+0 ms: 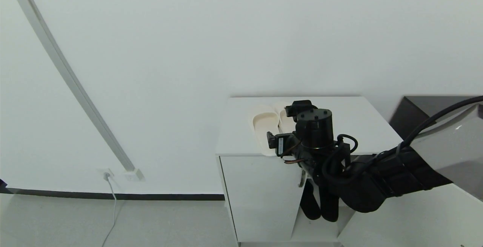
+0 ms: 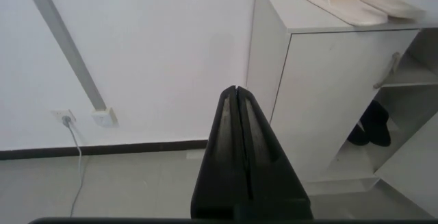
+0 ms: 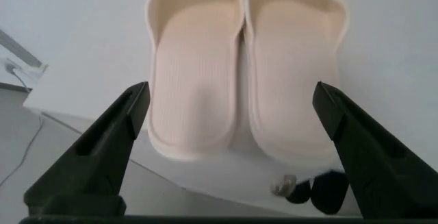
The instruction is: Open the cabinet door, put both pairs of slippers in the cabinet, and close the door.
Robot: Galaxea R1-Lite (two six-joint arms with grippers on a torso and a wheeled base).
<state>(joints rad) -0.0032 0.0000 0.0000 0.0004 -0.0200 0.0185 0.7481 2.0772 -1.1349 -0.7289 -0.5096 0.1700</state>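
Head view: a cream pair of slippers (image 1: 264, 126) lies on the left of the white cabinet (image 1: 362, 122) top, and a black pair (image 1: 313, 203) sits inside on a lower shelf, the right door (image 1: 407, 216) swung open. Left wrist view: the left gripper (image 2: 237, 97) hangs left of the cabinet, well apart from it, jaws pressed together. Right wrist view: the right gripper (image 3: 231, 94) hovers over the cream pair's near ends, jaws wide apart and empty.

No legible text anywhere — one small white label (image 1: 280, 146) (print too tiny) cannot be read.
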